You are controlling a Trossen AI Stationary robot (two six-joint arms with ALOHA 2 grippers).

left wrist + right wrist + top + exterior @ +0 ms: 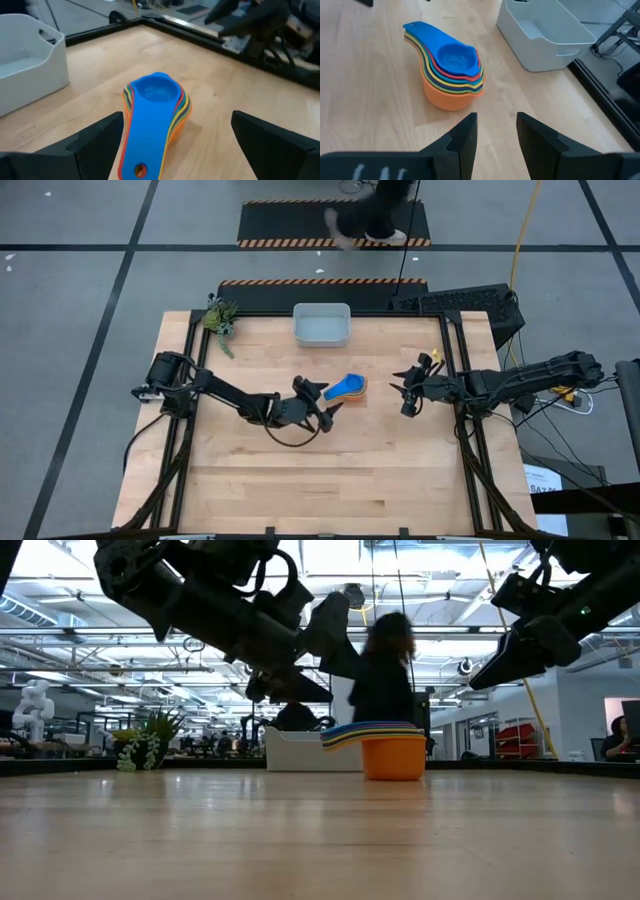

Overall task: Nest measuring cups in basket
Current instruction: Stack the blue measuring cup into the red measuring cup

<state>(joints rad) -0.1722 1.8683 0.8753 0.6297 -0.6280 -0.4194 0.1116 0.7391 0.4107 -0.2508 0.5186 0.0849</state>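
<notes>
Nested measuring cups [348, 387] sit between both claws, near the basket [321, 324].

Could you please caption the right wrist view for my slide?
Nested measuring cups stand on the table beside the empty basket.

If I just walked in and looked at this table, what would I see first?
The bright stack of measuring cups in the middle of the wooden table, a blue one on top and an orange one at the bottom. The left gripper sits open right beside the handles, and the right gripper waits on the stack's other side. The pale basket stands empty at the far edge.
</notes>
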